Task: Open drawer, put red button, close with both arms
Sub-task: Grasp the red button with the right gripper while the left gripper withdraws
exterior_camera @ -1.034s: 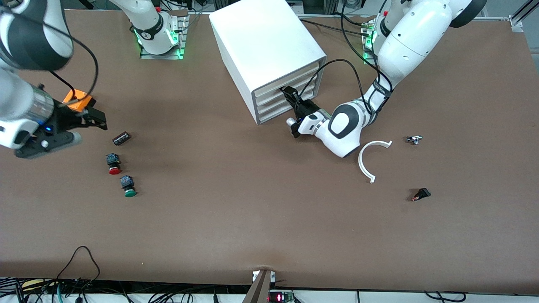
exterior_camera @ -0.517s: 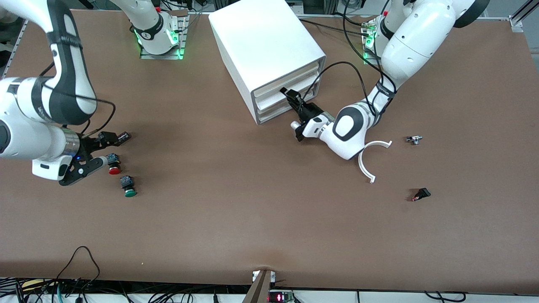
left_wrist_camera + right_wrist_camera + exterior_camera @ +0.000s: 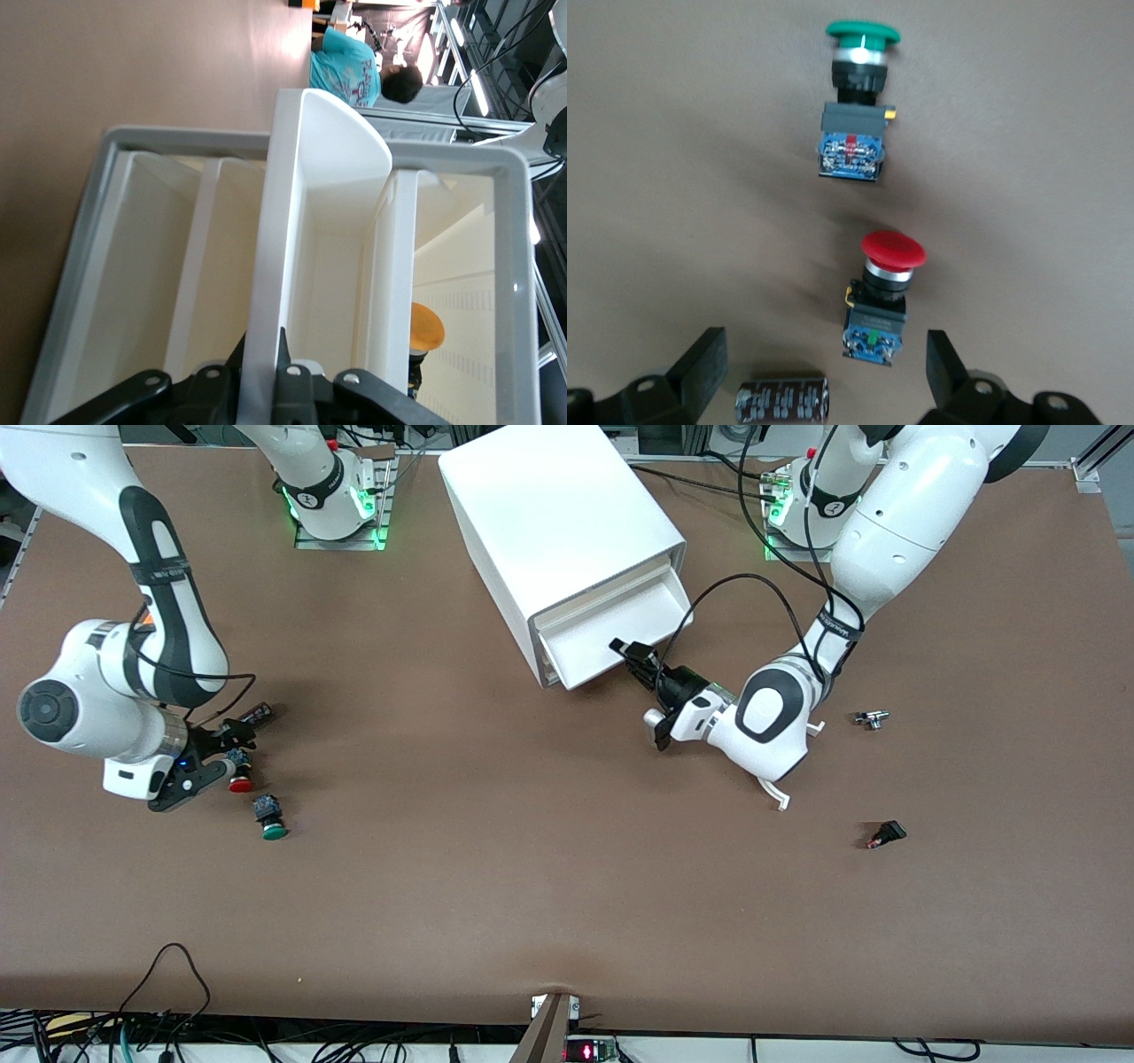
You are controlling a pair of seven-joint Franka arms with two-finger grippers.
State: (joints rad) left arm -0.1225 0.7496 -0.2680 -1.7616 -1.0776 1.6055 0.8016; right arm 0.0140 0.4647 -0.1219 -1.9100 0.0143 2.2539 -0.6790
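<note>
Since a second ago the left gripper has drawn the drawer partway out of the white cabinet, and the right arm has swung down toward the buttons. That left gripper has its fingers closed on the drawer's front lip. The right gripper hangs low over the red button, its fingers spread wide to either side of the button's dark body; whether they touch the table looks doubtful. The red button lies on its side on the table, between a dark cylinder and the green button, near the right arm's end
</note>
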